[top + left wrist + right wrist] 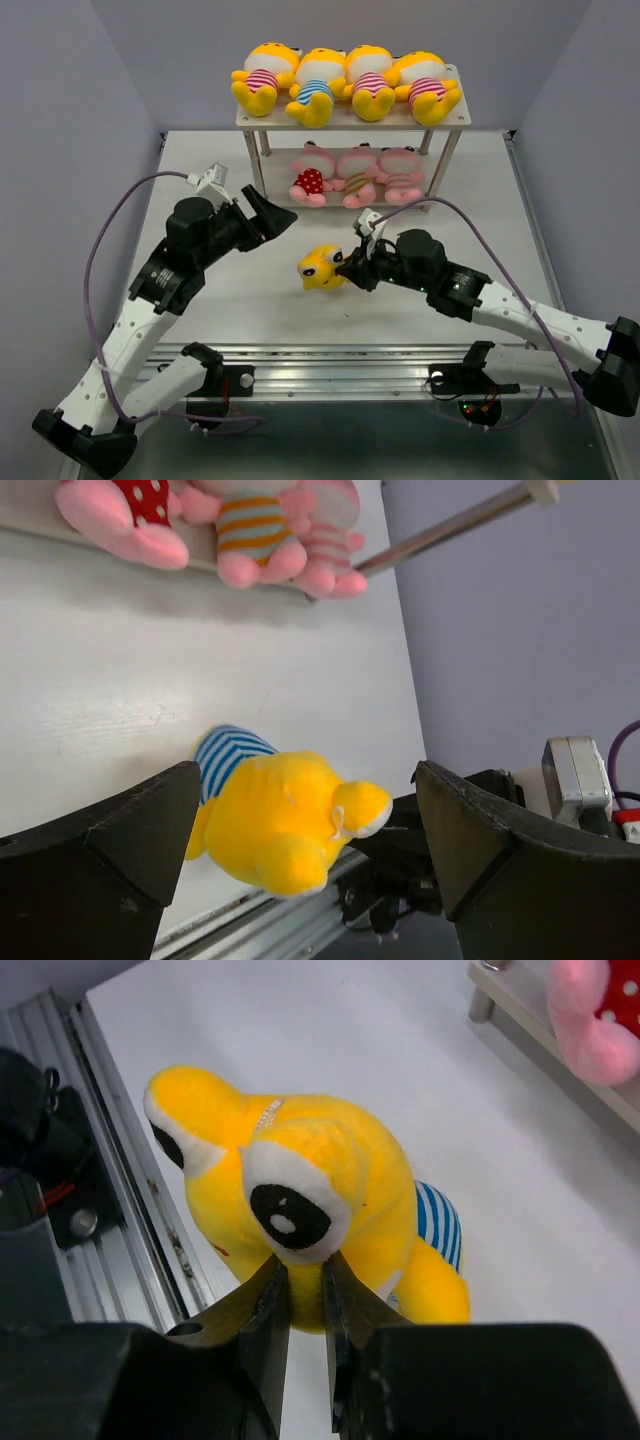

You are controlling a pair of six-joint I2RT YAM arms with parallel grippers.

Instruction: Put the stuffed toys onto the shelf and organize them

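- Shelf (270,120): top tier, four yellow toys (372,85) in a row; lower tier, three pink toys (358,175).
- Eighth toy (320,267), yellow, blue-striped shirt: over the worktop (480,220) before the shelf; lifted.
- Right pincer (347,268): clamped on that toy's head.
- Left pincer (283,222): fingers apart, holding nothing, near the toy.

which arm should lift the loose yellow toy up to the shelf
Right. The right claw is shut on the yellow toy at its head, while the left claw hangs open a little way off, not touching it.
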